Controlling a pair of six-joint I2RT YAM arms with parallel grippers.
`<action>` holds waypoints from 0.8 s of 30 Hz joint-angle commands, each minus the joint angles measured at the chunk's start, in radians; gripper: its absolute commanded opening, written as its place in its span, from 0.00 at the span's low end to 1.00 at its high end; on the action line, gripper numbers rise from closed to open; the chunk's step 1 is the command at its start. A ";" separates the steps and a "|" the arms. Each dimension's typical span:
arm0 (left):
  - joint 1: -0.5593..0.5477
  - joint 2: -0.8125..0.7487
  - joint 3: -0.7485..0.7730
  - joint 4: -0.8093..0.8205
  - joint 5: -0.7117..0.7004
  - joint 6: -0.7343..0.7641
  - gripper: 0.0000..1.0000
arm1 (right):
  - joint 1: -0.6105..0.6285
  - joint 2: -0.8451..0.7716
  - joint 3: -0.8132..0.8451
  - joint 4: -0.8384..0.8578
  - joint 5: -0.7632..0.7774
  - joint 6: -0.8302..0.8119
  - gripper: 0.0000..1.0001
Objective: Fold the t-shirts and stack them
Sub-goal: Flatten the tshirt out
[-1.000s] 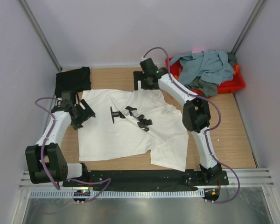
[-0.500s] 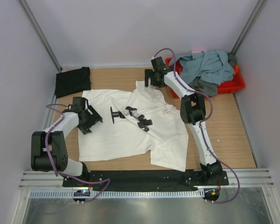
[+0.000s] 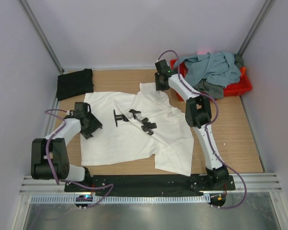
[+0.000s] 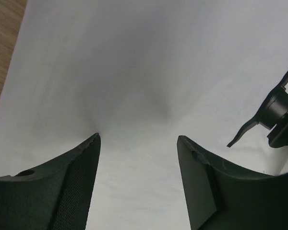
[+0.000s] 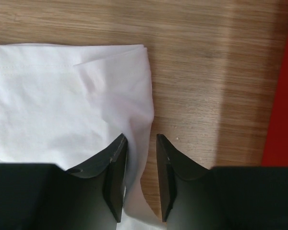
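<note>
One white shirt [image 3: 134, 136] lay spread mid-table | soft, light, limp cloth, likely to sag unless pinched at hems or corners | left pincer [image 4: 138, 138] wide open on its left part, holding nothing | right pincer [image 5: 140, 139] jaws narrowly apart astride the far edge, not yet clamped

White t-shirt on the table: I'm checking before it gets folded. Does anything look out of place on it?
No. The black shapes on the middle of the white t-shirt are a printed picture. They are part of the shirt and would not get in the way of a fold.
</note>
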 commanded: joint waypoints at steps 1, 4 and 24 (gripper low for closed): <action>0.001 -0.032 -0.007 0.031 -0.046 -0.001 0.64 | 0.002 -0.071 0.009 0.010 0.078 -0.031 0.34; 0.001 -0.033 -0.015 0.025 -0.064 0.000 0.49 | 0.001 -0.086 0.006 0.030 0.107 -0.056 0.13; 0.006 -0.113 0.004 -0.125 -0.300 -0.011 0.00 | -0.084 0.032 0.093 0.417 0.141 -0.219 0.30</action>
